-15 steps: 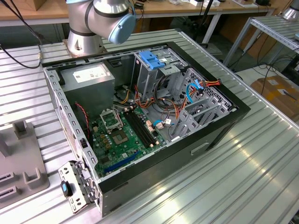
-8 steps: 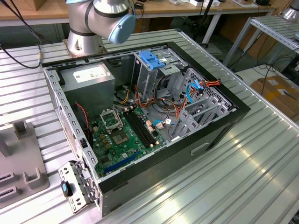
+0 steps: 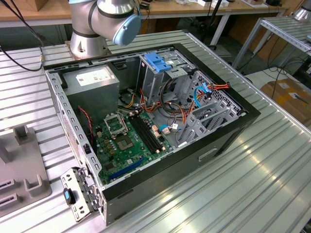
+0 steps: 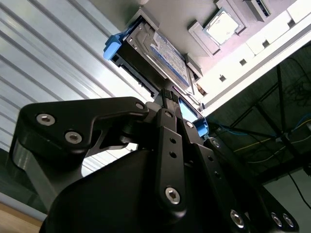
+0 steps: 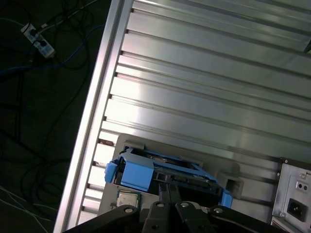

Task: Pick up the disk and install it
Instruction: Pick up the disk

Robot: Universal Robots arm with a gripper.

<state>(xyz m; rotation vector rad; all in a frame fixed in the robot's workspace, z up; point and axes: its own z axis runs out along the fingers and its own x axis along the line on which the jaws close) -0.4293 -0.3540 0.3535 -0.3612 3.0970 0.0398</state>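
Showing the black gripper (image 4: 167, 95) with fingers drawn nearly together, tips at the edge of the blue-bracketed disk (image 4: 167, 57), seated in a grey holder (image 5: 228, 171) on the slatted aluminium table (image 5: 204, 87); pinching or merely touching, cannot tell. Best done square to the casing, biting on metal rather than blue plastic. Placing the drive cage (image 3: 158, 68) at one o'clock from the motherboard (image 3: 129, 138) in the exterior view.
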